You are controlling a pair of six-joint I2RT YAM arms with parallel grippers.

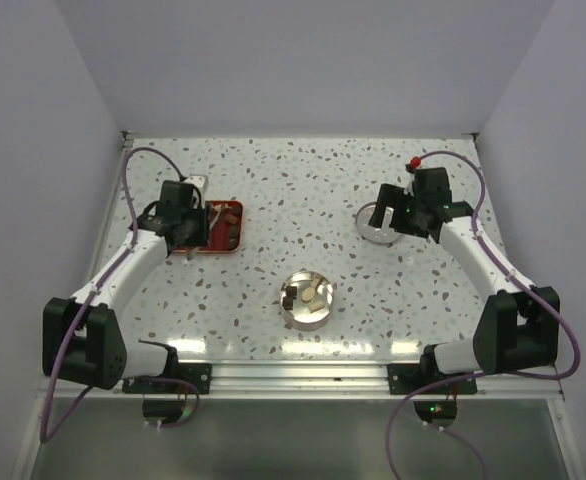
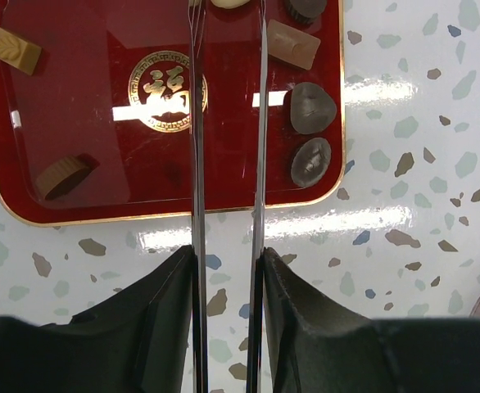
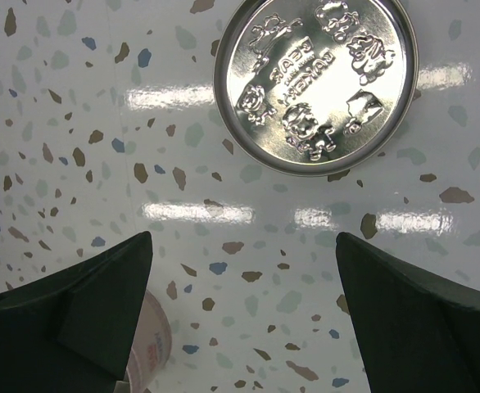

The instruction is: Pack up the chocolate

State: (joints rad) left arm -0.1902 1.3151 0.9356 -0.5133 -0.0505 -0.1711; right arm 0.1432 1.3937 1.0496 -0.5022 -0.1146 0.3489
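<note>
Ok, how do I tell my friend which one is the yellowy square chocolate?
Find the red tray with the gold emblem. In the left wrist view, the golden square chocolate sits alone in its top left corner, left of the tweezers. Only it is a golden square with a ribbed top.

Red tray (image 2: pixel 84 106), round tin (image 1: pixel 309 321) and embossed lid (image 3: pixel 315 82) rest apart on speckled tabletop (image 1: pixel 303 190).

bright, even light from overhead, no dim corners. white strip reflections streak across the glossy table (image 3: pixel 191 213) in both wrist views, and another bar flares on the red tray (image 2: pixel 76 176). the tin lid (image 3: pixel 314 82) gleams, embossing crisp. the tweezers (image 2: pixel 196 147) catch thin highlights. the right gripper (image 3: pixel 242 241) fingers (image 3: pixel 84 319) go black and soft-edged up close. overhead view: sharp, with faint shadows under the arms.
</note>
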